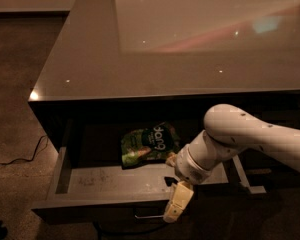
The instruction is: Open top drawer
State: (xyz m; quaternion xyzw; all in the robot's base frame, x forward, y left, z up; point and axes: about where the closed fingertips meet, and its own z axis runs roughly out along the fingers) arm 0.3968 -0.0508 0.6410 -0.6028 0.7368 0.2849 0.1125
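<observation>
The top drawer [90, 180] stands pulled out from under the grey counter, its light grey floor showing. Its dark front [90, 213] faces down and forward, with the small metal pull handle [149, 216] at the centre. My gripper [174, 208] hangs at the drawer's front edge, just right of and above the handle, pointing down. My white arm [250, 139] reaches in from the right across the drawer's right side.
A green snack bag [149, 143] lies inside the drawer toward the back. The glossy grey countertop [190, 39] overhangs the drawer. A dark cable [20, 156] runs over the brown floor at the left. A drawer rail [242, 176] juts out at the right.
</observation>
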